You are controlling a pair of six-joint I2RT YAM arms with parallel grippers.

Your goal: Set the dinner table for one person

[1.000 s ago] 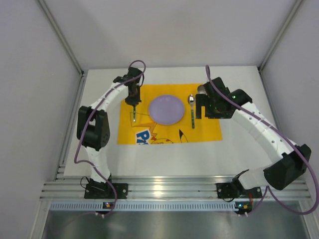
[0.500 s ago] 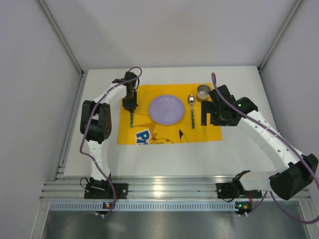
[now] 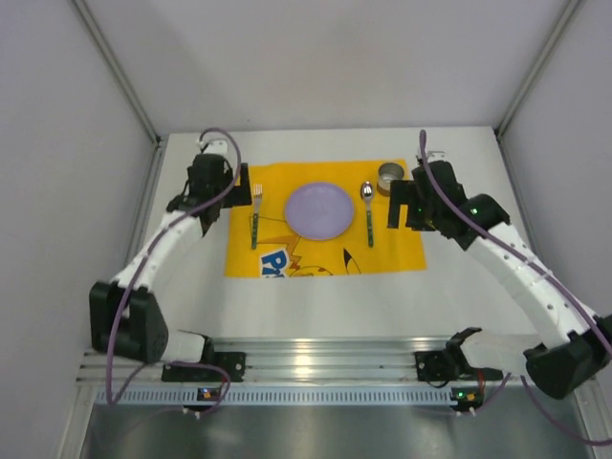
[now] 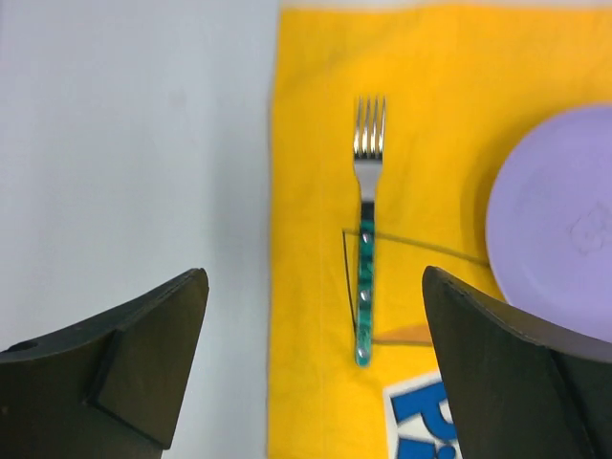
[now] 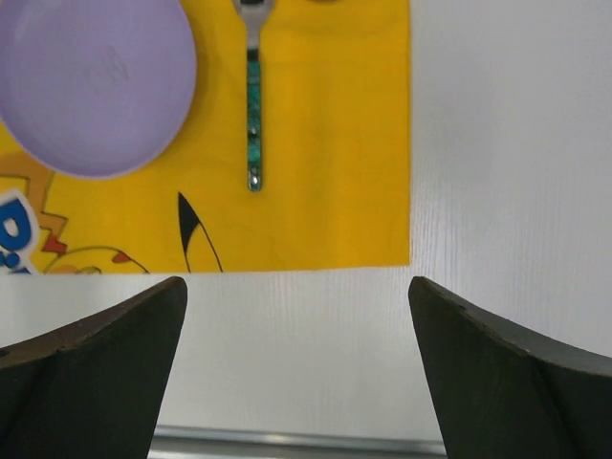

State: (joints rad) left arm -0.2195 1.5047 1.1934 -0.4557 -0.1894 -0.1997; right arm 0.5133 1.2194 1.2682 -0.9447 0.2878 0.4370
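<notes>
The dinner table (image 3: 316, 296) is a white top with a yellow placemat (image 3: 392, 251) on it. A purple plate (image 3: 318, 210) sits at the mat's middle. A green-handled fork (image 3: 255, 216) lies flat to its left, a matching spoon (image 3: 368, 216) to its right. My left gripper (image 3: 236, 182) hovers open over the mat's left edge, short of the fork (image 4: 365, 258), nothing between its fingers. My right gripper (image 3: 401, 204) is open over the mat's right side, near the spoon (image 5: 252, 105), holding nothing.
A small metal cup (image 3: 390, 176) stands at the mat's far right corner, just behind my right gripper. A ribbed aluminium rail (image 3: 316, 363) runs along the table's near edge. Grey walls close in the left, right and back.
My left gripper opened and let go of the fork, which now lies left of the plate, and the arm drew back to the left. The right arm shifted slightly right, uncovering the cup.
</notes>
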